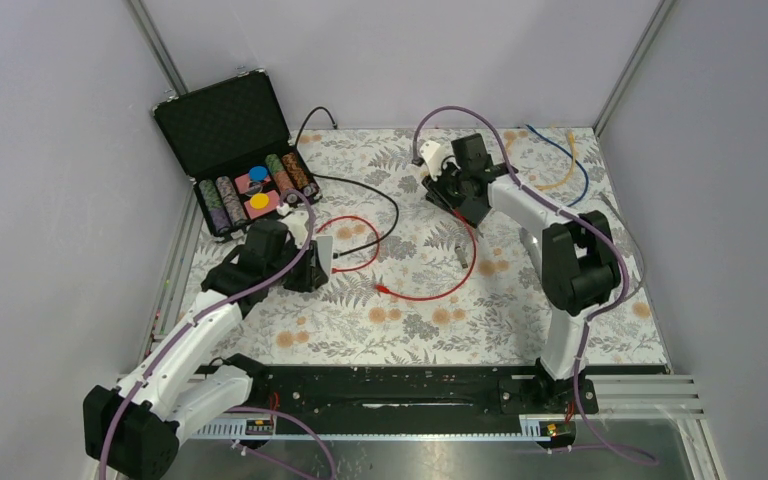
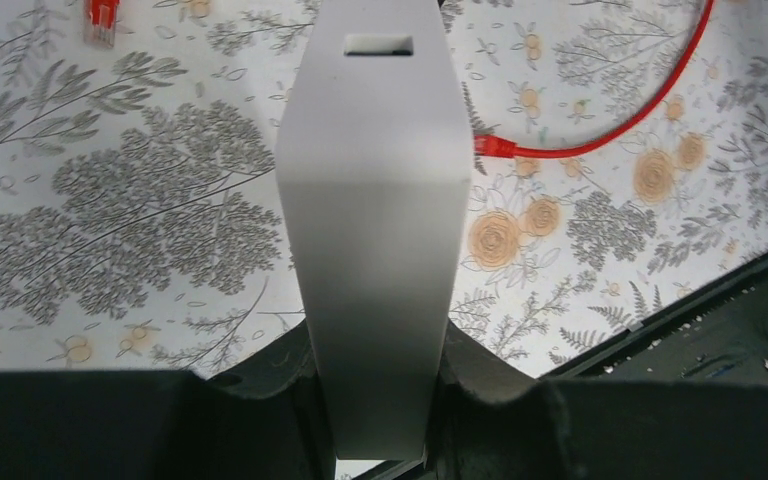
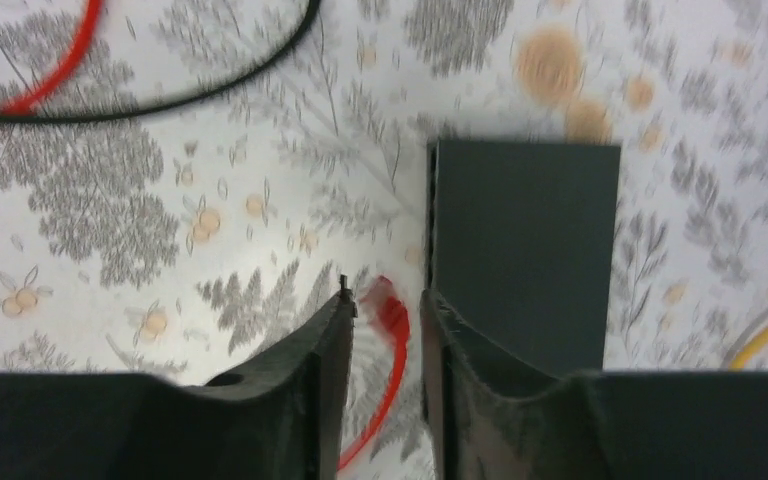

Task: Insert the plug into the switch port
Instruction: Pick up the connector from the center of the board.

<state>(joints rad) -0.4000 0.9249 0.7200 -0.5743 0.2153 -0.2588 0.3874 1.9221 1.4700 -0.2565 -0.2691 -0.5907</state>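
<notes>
Switch [image 2: 375,200] clamped in left claw [image 2: 375,355]; red plug [image 3: 391,303] on table below open right claw [image 3: 386,330]. Grasping step; next: firm pinch, alignment with port [image 2: 378,45].

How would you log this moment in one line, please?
left hand shut on white switch | right hand open above red plug | plug, switch apart

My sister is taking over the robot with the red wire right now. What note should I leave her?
Left pincer: shut on the white switch box.
Right pincer: the red plug lies on the table beneath its open fingers.
Done: switch box held, right pincer at the plug.
Left to do: grip the plug firmly, carry it to the switch box and push it into the port.
</notes>
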